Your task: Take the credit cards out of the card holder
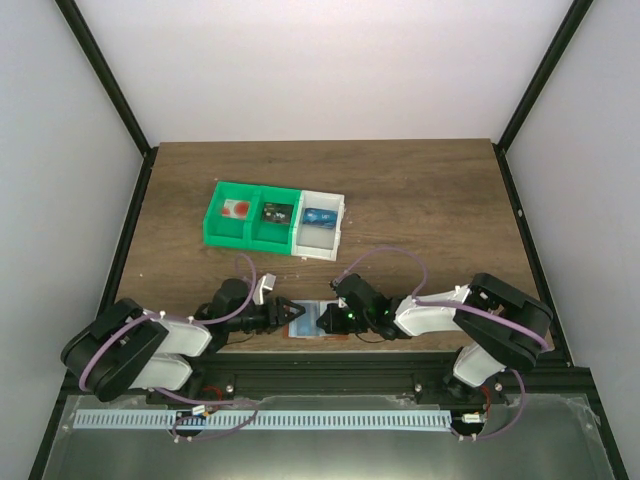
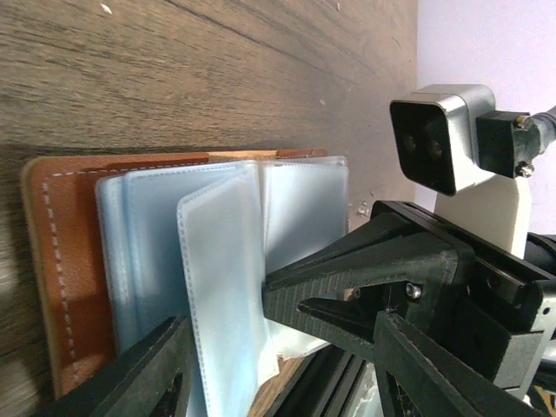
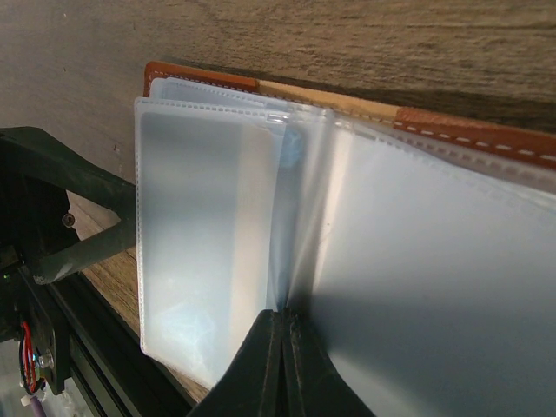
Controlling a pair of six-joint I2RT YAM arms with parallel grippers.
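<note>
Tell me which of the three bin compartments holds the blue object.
The white bin at the right end of the row holds the blue object; the two green compartments beside it hold a reddish item and a dark one.

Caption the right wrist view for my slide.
Right gripper shut on the clear sleeves of the open card holder.

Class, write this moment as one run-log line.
card holder: lying open, sleeves fanned | left gripper: open, at its edge | right gripper: shut on one clear sleeve
</note>
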